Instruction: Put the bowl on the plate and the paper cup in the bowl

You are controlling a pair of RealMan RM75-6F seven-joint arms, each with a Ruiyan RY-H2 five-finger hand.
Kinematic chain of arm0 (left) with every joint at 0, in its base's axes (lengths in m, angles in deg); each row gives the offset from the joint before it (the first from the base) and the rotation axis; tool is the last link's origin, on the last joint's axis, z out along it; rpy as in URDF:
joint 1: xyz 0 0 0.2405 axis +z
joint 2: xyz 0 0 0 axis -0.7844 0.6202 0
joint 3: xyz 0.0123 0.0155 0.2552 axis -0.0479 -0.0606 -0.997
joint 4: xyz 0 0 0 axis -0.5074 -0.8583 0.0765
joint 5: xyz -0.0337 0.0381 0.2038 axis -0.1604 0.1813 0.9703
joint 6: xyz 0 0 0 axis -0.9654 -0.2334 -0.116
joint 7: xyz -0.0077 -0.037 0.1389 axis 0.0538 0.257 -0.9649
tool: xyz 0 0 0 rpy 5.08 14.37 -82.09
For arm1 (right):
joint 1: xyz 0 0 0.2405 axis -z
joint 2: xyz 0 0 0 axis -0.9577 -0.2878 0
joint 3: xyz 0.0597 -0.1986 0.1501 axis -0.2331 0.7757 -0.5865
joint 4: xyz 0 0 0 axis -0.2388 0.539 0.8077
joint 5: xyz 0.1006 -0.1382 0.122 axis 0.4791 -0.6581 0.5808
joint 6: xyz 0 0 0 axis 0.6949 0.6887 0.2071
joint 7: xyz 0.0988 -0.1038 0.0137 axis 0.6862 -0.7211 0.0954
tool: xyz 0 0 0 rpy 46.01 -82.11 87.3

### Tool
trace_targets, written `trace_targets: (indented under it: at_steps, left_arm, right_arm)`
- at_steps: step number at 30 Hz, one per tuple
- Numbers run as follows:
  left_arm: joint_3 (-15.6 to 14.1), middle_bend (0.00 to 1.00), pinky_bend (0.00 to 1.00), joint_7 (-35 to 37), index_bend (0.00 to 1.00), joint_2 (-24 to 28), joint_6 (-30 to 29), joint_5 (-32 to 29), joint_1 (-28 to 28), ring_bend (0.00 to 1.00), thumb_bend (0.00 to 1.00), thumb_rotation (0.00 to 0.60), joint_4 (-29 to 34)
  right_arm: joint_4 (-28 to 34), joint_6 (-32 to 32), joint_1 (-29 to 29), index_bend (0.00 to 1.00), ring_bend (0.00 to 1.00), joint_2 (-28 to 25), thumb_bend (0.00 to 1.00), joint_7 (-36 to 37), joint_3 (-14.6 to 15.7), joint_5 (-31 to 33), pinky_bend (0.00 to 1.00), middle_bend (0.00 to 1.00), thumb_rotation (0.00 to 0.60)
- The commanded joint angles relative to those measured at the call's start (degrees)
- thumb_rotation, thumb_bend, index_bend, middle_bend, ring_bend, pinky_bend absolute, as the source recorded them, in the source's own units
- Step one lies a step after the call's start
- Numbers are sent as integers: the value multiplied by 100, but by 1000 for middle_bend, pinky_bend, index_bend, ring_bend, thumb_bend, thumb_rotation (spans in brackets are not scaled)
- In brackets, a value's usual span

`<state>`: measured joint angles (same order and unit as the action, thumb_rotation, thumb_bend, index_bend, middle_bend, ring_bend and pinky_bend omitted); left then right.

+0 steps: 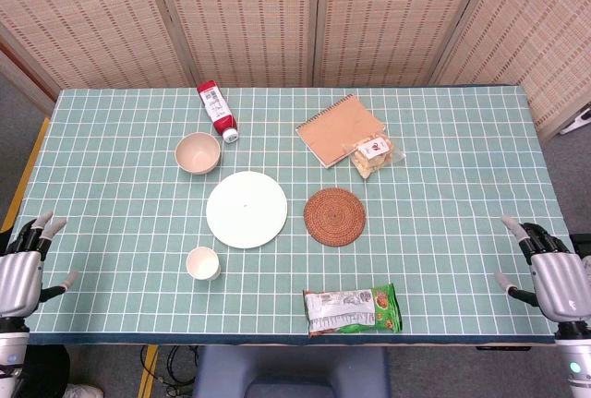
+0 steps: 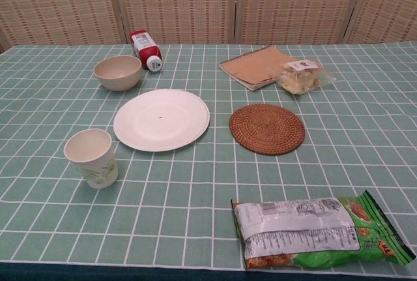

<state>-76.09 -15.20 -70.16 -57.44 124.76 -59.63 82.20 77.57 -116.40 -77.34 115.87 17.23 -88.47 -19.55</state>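
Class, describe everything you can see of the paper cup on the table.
The paper cup is small and off-white, with a faint green leafy print low on its side. It stands upright, mouth open, and looks empty. It sits on the green checked tablecloth near the front edge, just in front and left of the white plate, apart from it. Nothing touches it except the cloth; neither hand is near it.

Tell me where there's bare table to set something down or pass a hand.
Bare cloth: the right side beyond the coaster and notebook, the left strip outside the bowl and cup, and the front edge between cup and snack bag. Crowded: bottle, bowl, plate and cup sit close together.
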Motion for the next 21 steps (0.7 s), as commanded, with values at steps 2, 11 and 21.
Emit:
trace_targets:
  at_steps: [2,11,21]
  left_arm:
    - [-1,58,275,7,158,-5,-6,8,4,98,218,600,-5]
    - [0,60,274,21,158,-23,3,29,-3,98,218,600,-15]
    - [10,74,275,147,158,2,179,136,-134,112,218,600,-113]
  right_arm:
    - [2,-14,10,124,157,-7,214,4,-2,-3,302,237,600]
    - [0,-38,23,124,156,-12,214,27,-6,-22,302,237,600]
    - [0,-100,57,124,156,-18,214,34,-12,-39,302,237,600]
